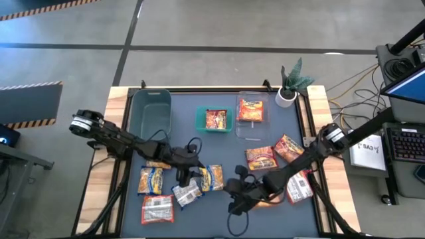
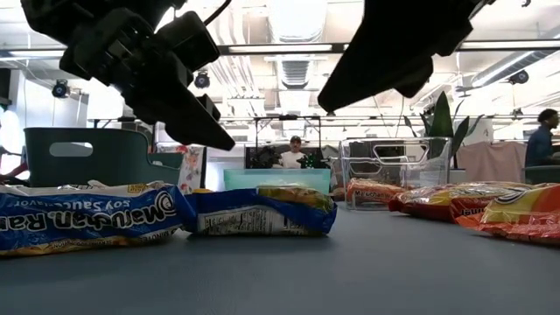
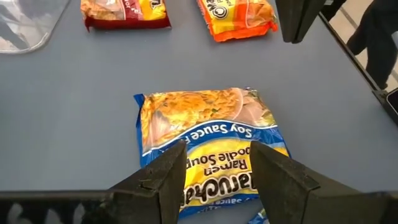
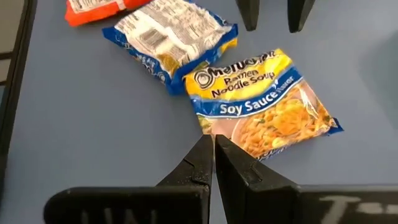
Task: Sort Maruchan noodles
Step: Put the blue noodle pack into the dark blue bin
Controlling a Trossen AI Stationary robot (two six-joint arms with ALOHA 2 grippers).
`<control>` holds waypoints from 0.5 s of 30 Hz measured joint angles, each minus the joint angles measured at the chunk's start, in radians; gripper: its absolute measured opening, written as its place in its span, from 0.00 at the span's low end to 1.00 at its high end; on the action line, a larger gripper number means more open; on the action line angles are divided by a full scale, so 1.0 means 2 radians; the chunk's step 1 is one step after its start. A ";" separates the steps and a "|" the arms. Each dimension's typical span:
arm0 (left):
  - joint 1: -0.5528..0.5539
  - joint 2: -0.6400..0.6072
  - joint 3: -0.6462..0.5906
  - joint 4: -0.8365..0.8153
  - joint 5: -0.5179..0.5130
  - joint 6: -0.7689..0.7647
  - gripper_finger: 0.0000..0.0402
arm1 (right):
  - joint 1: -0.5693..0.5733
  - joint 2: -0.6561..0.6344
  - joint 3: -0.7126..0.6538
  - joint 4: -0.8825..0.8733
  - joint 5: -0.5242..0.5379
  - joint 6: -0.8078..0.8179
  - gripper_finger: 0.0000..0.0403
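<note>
Maruchan noodles packets lie flat on the blue table top. A yellow-and-blue soy sauce packet lies between my two grippers. My left gripper hangs open just left of it and above it, fingers slanting down over its near end, clear of it in the low view. My right gripper is shut, pointing at the same packet from the right, above the table. Another yellow-and-blue packet, one lying back side up and a red-and-white one lie at the front left.
Orange-red packets lie at the right. At the back stand a dark teal bin, a small green bin holding a packet and a clear bin holding an orange packet. A potted plant stands at the back right corner.
</note>
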 joint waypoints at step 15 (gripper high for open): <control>-0.010 0.000 0.000 0.014 -0.020 -0.009 0.40 | -0.006 0.015 -0.122 0.286 0.010 -0.045 0.02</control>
